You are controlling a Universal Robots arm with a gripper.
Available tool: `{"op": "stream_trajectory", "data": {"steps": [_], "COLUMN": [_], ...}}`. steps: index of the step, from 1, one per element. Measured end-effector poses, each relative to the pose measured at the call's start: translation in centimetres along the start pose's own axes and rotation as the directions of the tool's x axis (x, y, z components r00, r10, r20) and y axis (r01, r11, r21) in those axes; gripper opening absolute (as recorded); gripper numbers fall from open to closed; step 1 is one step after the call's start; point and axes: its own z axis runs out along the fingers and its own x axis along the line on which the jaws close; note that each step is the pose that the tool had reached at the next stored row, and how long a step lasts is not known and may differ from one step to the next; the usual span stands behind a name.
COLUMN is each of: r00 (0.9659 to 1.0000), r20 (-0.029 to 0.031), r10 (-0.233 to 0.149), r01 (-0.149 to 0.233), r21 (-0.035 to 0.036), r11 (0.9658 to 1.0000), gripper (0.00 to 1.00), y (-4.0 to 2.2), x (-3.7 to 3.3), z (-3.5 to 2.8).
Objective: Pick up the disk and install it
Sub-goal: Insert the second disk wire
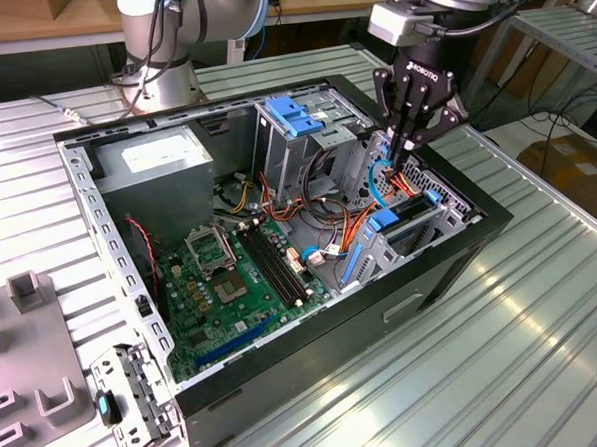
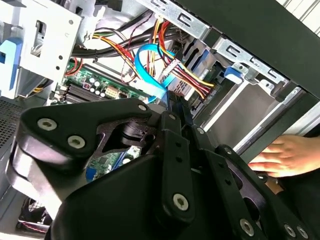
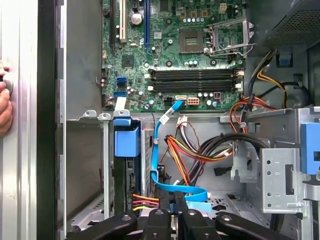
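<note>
The disk (image 1: 410,210), black with bright blue rails, stands on edge in the metal bay at the case's corner on the exterior view's right. In the first wrist view the disk (image 3: 125,185) sits under its blue tab in the same slot. My gripper (image 1: 402,156) hangs just above and behind the bay, fingers pressed together and pointing down into the case. In both wrist views a thin blue cable (image 3: 159,145) runs right up to the fingertips (image 2: 176,102). I cannot tell whether the cable's end is pinched between them.
The open case holds a green motherboard (image 1: 231,277), a power supply (image 1: 165,155), a tall metal cage with a light-blue latch (image 1: 295,114) and bundles of orange and yellow wires (image 3: 185,155). A person's hand (image 2: 280,155) is beyond the case's outer wall. Grey fixtures (image 1: 24,338) lie at the exterior view's left.
</note>
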Motion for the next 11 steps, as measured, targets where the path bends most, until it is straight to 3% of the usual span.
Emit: {"op": "stream_trajectory", "data": {"steps": [4,5,8,11], "r00": [0.9999,0.9999,0.9999,0.9999], "r20": [-0.0105,-0.0118,-0.0168,-0.0170], "r10": [0.001,0.001,0.001,0.001], "r01": [-0.001,-0.001,-0.001,-0.001], "r21": [0.0003,0.0004,0.0015,0.0018], "r11": [1.0000,1.0000,1.0000,1.0000], "gripper": [0.20,0.26,0.26,0.16], "y": [-0.02,-0.02,-0.03,-0.03], "x": [-0.05,-0.06,-0.09,-0.07], "z": [0.49,0.57,0.80,0.86]}}
